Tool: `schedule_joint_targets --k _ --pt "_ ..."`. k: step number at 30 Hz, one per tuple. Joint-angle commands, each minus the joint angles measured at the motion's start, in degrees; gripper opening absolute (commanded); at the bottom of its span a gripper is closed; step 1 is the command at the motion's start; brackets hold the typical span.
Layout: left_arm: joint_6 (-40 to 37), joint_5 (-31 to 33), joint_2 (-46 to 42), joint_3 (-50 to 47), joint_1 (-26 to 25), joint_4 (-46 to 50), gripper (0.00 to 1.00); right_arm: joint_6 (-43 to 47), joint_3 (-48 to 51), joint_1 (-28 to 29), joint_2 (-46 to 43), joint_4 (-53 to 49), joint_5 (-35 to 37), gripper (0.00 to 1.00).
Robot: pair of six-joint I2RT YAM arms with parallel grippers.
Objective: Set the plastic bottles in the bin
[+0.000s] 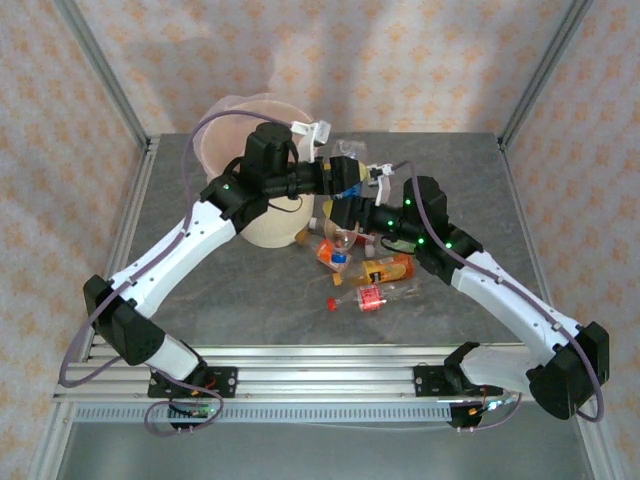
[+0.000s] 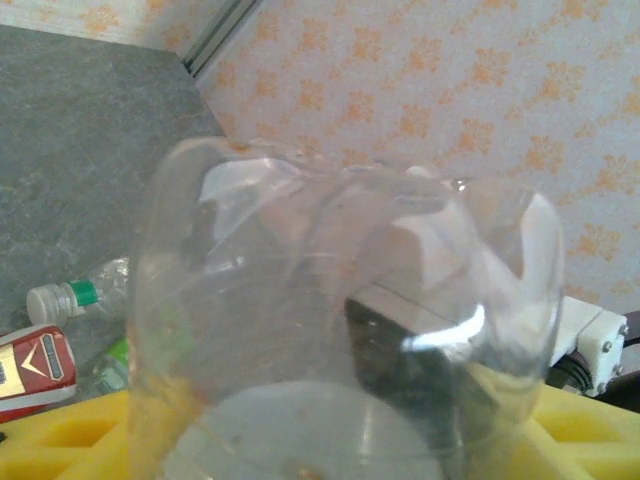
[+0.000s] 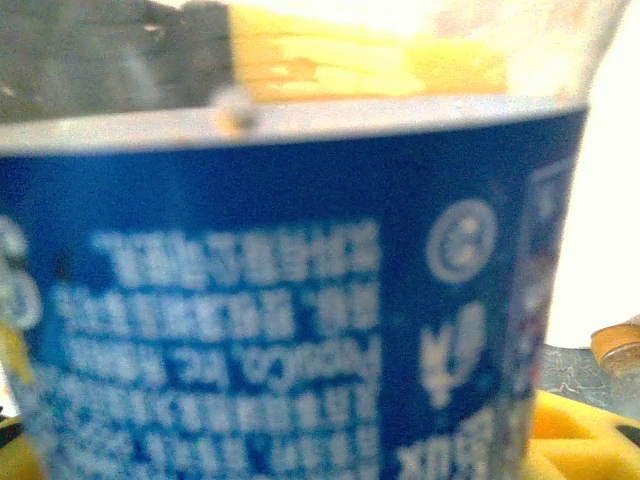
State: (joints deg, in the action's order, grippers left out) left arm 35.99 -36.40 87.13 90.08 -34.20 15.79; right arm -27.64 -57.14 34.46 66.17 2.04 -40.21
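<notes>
Left pincer closing on clear bottle; right pincer against blue-labelled bottle, just right of bin.

Both arms bend inward, left gripper just beside right gripper.

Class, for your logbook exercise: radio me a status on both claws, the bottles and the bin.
Left claw hard up against clear bottle, grip unconfirmed. Right claw against blue-label bottle, same. Bin beside them; loose bottles on table.
</notes>
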Motion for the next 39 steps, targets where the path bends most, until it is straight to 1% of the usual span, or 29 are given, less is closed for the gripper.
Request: schedule_joint_targets --k 1,4,7,11,12,13,17,19,26,31,34,37,39 --pt "0.6 1.1 -2.3 0.4 -0.3 -1.4 0.61 0.7 -1.1 0.4 -0.2 3.6 -0.9 0.61" --pt "0.7 1.6 -2.8 0.2 -0.4 -1.5 0.54 0.9 -1.1 0.5 -0.3 3.2 -0.6 0.63" --pt "0.3 3.1 -3.4 0.2 -0.4 -1.2 0.50 1.2 -1.3 0.4 -0.5 1.9 0.4 0.71" --pt "-1.1 6.1 -4.2 1.0 -0.3 0.1 0.50 2.4 -2.2 0.4 -1.1 -1.5 2.2 0.95" --pt "-1.8 7.3 -4.2 1.7 -0.2 1.0 0.50 2.7 -2.5 0.4 -1.3 -2.7 2.8 0.98" --pt "-2.5 8.3 -4.3 2.4 -0.1 2.0 0.50 3.1 -2.7 0.4 -1.7 -3.6 3.4 1.00" --pt "-5.0 12.6 -4.3 7.1 1.3 6.0 0.49 4.4 -3.6 0.5 -3.7 -8.3 6.5 0.99" --pt "-7.7 14.4 -4.3 9.5 2.5 7.3 0.49 4.8 -4.1 0.4 -4.9 -11.1 8.8 0.99" --pt "-12.3 19.2 -2.2 18.8 9.6 10.6 0.48 5.4 -3.8 0.4 -9.8 -19.2 17.9 0.99" --pt "-16.1 23.3 -0.5 23.7 14.9 11.8 0.48 5.1 -3.1 0.4 -12.1 -23.1 22.6 0.99" --pt "-20.7 26.3 0.7 25.9 16.7 12.7 0.48 4.5 -2.0 0.4 -13.2 -23.4 23.7 0.99" --pt "-26.8 29.9 2.3 28.3 17.2 14.9 0.48 4.1 -1.4 0.4 -13.8 -23.9 24.3 0.99" --pt "-30.5 31.2 3.5 29.6 17.6 16.5 0.48 3.9 -1.2 0.4 -13.9 -24.5 24.8 0.99"
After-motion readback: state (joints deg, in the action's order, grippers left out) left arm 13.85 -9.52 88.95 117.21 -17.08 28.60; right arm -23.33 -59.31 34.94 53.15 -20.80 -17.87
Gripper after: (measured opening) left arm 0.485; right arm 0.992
